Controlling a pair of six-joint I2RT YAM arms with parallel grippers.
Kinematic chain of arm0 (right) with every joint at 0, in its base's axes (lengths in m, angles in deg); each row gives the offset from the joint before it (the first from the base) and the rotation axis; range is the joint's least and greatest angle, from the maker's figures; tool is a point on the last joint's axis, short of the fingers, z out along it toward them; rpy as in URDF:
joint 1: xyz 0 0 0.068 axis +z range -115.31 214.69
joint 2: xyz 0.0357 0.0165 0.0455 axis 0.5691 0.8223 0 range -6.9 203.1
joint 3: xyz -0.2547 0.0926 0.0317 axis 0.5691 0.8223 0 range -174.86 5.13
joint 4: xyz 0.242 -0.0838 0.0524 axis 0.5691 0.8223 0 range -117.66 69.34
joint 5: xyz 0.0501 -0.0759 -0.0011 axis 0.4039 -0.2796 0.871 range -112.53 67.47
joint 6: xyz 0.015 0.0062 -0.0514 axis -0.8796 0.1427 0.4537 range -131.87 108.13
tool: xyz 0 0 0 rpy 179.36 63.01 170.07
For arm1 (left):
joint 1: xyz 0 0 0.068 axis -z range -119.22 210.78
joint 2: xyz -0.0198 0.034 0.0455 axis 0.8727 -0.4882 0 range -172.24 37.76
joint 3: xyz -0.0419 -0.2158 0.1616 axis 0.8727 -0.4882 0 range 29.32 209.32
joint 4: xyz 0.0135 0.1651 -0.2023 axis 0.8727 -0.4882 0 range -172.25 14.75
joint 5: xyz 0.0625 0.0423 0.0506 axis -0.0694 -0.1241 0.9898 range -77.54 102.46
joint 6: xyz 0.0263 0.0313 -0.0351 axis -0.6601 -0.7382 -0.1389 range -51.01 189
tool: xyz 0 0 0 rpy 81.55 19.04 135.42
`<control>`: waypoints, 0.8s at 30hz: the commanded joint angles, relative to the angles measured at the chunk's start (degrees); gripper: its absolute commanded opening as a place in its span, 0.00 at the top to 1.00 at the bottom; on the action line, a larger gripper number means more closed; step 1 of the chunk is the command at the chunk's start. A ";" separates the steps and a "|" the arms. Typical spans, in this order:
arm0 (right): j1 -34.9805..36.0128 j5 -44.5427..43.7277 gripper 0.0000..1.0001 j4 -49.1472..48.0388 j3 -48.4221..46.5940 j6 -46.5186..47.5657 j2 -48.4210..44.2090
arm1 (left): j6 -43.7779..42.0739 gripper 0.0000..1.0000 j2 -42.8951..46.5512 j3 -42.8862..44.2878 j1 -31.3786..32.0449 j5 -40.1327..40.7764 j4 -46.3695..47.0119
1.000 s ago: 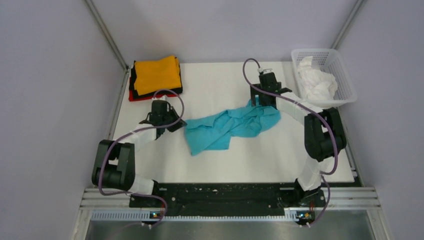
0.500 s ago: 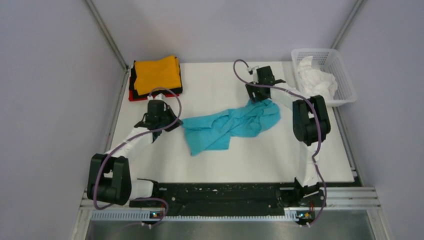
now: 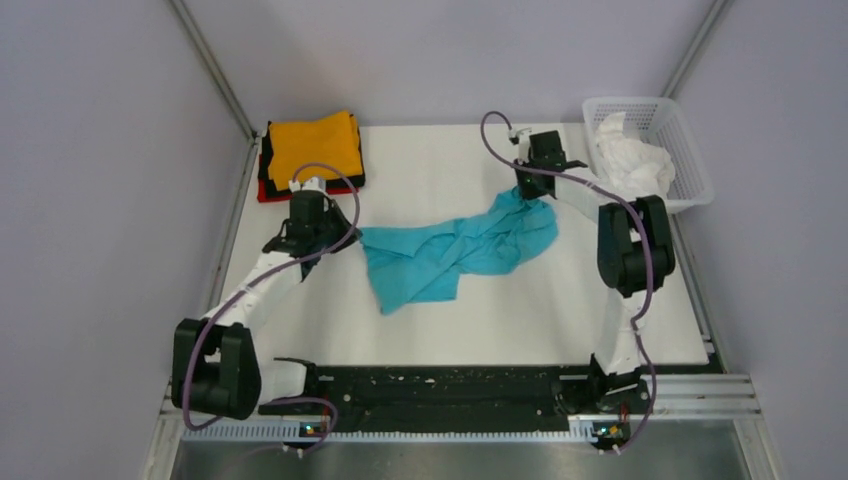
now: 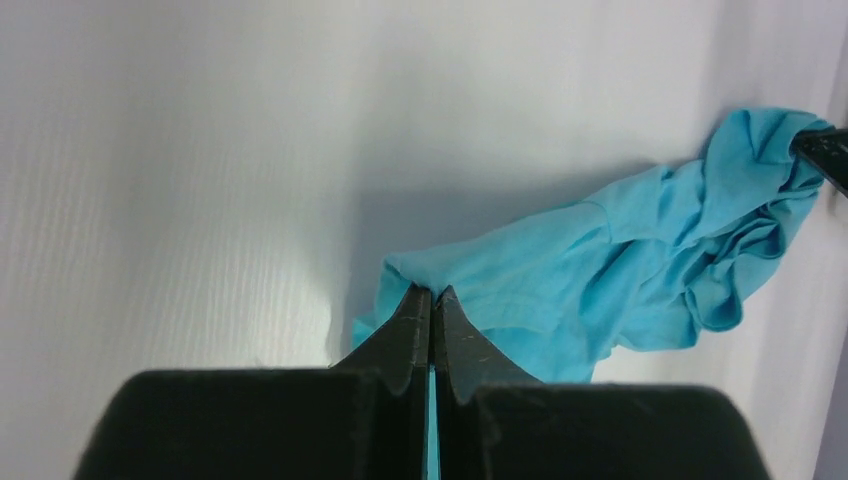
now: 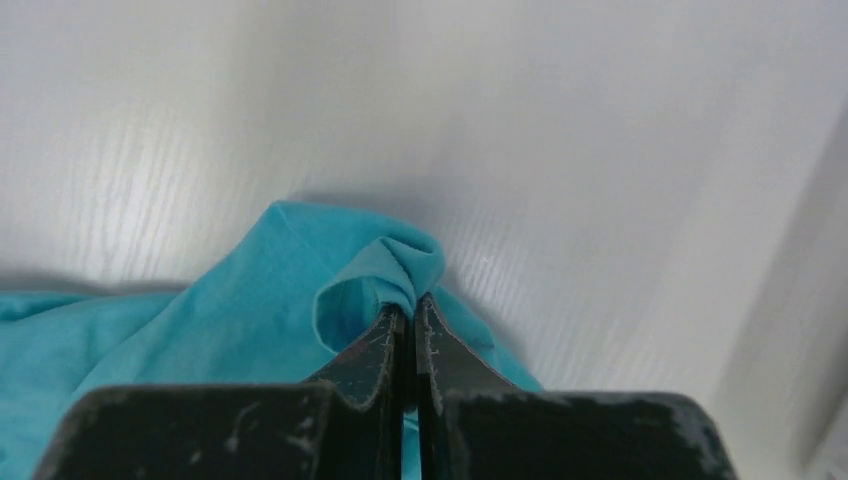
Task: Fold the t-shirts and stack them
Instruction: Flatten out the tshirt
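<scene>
White surface (image 3: 500,320) runs out from the arm bases, walled in grey. Across its middle the teal t-shirt (image 3: 455,255) lies rumpled, strung between the two arms. The left pincer (image 4: 432,300) is pressed together on a corner of the shirt's edge, and the cloth spreads away ahead of its tips. The right pincer (image 5: 403,305) is likewise pinched on a small bunched fold at the opposite end.

The cloth looks light, soft and limp, so it should sag and wrinkle rather than hold a shape. Hems, shoulder seams and corners are the likely places to grip, with both ends drawn apart to flatten it.

Beyond the left pincer sits a folded stack (image 3: 272,188), with an orange t-shirt (image 3: 315,145) on top of black and red layers. Beyond the right pincer and to its right, a white t-shirt (image 3: 630,165) lies bundled in a basket (image 3: 693,150).
</scene>
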 commanded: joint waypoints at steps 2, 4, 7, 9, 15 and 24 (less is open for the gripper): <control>0.34 -5.24 1.00 -8.65 3.66 -4.02 -19.98 | -2.76 1.00 10.15 7.83 -0.18 5.81 0.77; 0.35 -5.56 1.00 -9.66 5.93 -4.65 -26.58 | -3.54 1.00 14.74 8.97 -0.18 6.98 2.10; 0.35 -5.08 1.00 -10.13 8.42 -5.58 -35.86 | -3.94 1.00 21.68 9.61 -0.12 9.37 5.00; 0.33 -4.19 1.00 -10.11 9.63 -5.77 -42.05 | -4.64 1.00 26.49 10.25 -0.09 11.08 6.03; 0.38 0.47 1.00 -8.41 8.59 -6.75 -57.78 | -8.04 1.00 38.18 17.11 -0.09 13.29 4.44; 0.42 9.82 1.00 -1.90 -3.39 -9.10 -68.73 | -13.84 1.00 41.83 34.69 -0.09 3.88 2.81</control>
